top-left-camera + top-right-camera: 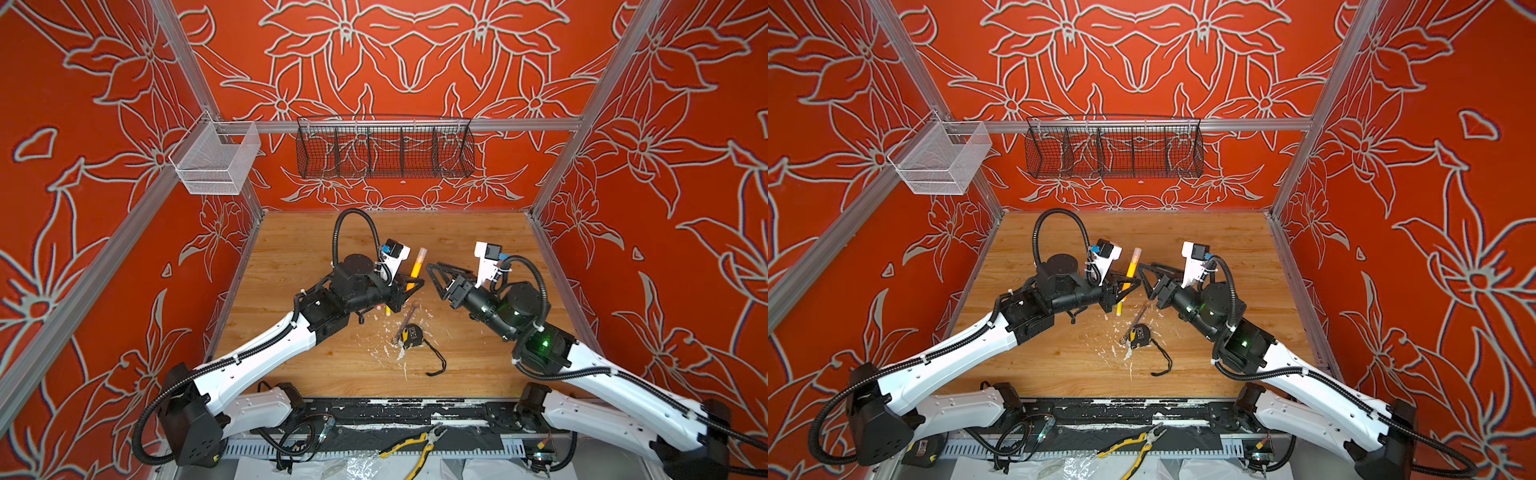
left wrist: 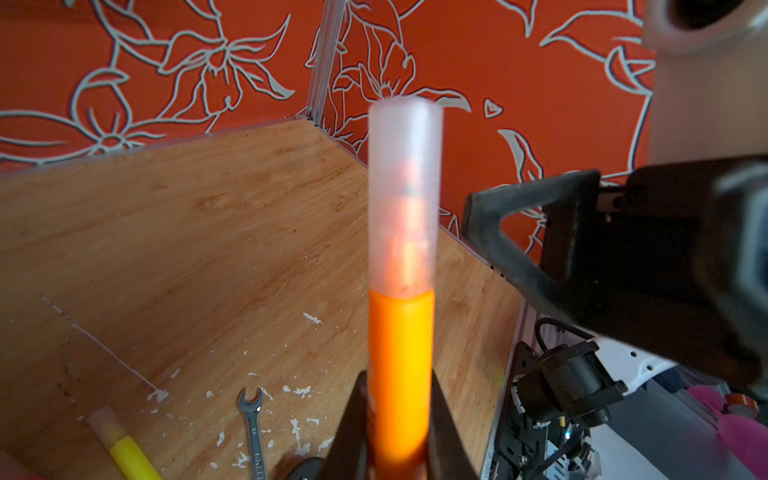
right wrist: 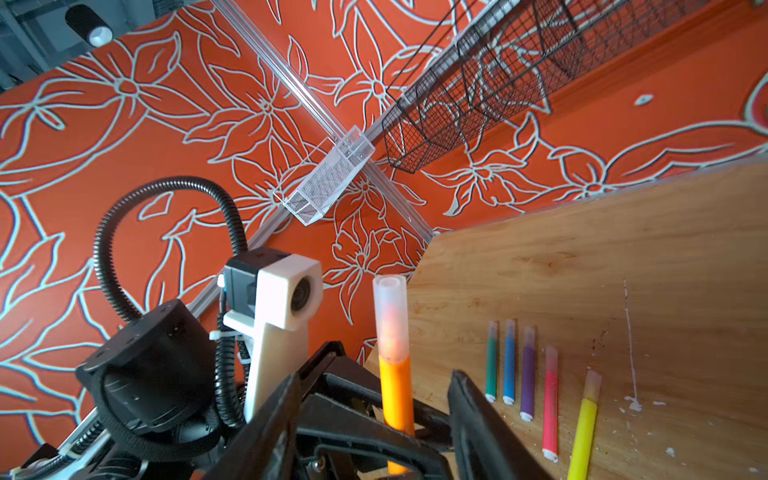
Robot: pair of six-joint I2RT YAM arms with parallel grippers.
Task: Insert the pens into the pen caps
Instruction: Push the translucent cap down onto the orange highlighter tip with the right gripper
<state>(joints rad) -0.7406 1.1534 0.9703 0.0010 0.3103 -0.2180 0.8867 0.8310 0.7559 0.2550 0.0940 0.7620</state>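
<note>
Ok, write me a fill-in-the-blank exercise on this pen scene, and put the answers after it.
The left gripper is shut on the ____ pen.
The right gripper stands ____, holding nothing.
On the table, the green pen lies right beside the ____ one.
The held pen's tip sits inside a clear ____.
Missing words: orange; open; blue; cap.

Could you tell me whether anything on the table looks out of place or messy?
Yes: a grey wrench and a tape measure lie on the wooden table amid scattered white flecks, none of it pen-related.
</note>
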